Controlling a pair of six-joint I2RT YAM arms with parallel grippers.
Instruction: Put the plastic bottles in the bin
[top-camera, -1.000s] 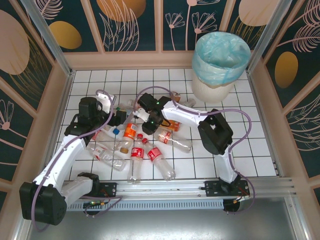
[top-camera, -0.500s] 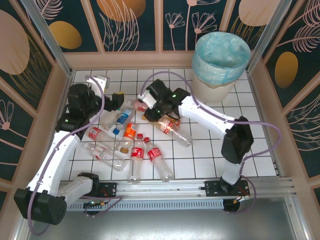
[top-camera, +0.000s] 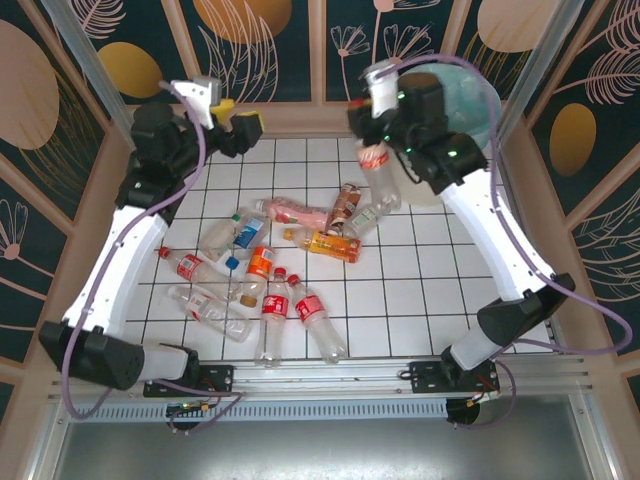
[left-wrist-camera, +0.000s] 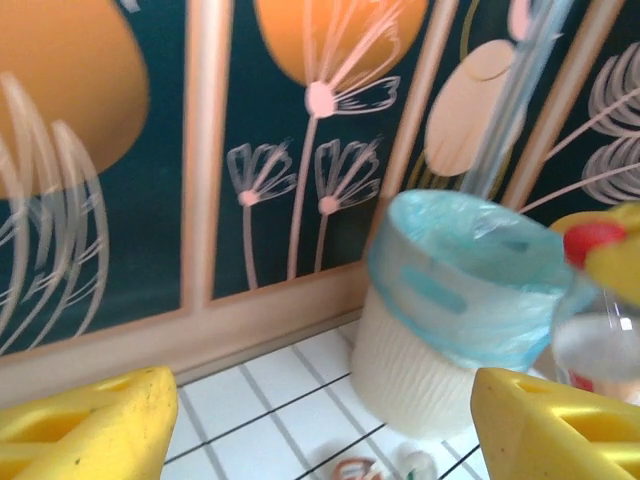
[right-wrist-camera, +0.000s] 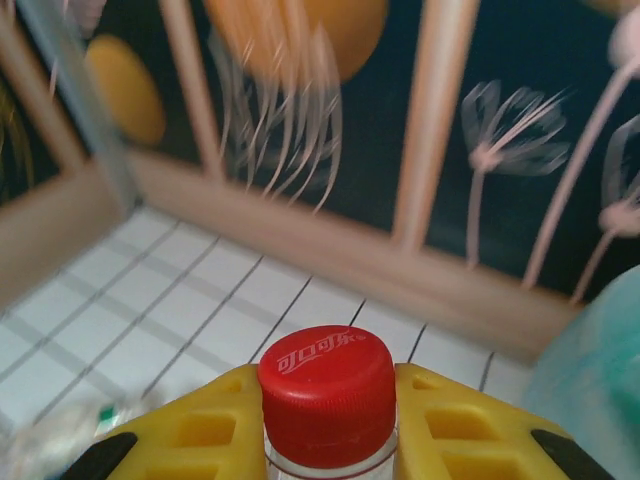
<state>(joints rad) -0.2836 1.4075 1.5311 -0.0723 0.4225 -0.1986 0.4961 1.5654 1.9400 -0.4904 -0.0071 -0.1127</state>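
Right fingers (right-wrist-camera: 225, 420) clenched on a red-capped bottle (right-wrist-camera: 325, 385) raised beside the bin (left-wrist-camera: 420, 370); left fingers (left-wrist-camera: 90, 420) spread, empty; about a dozen bottles (top-camera: 260, 263) lie on the desk (top-camera: 450, 300), unbinned

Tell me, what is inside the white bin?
The bin's blue-green bag lining shows at the rim. The right arm covers most of the opening from above, so contents are hidden.

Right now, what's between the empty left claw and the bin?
Bare white tiles, in the left wrist view; the right gripper holds a bottle beside the bin.
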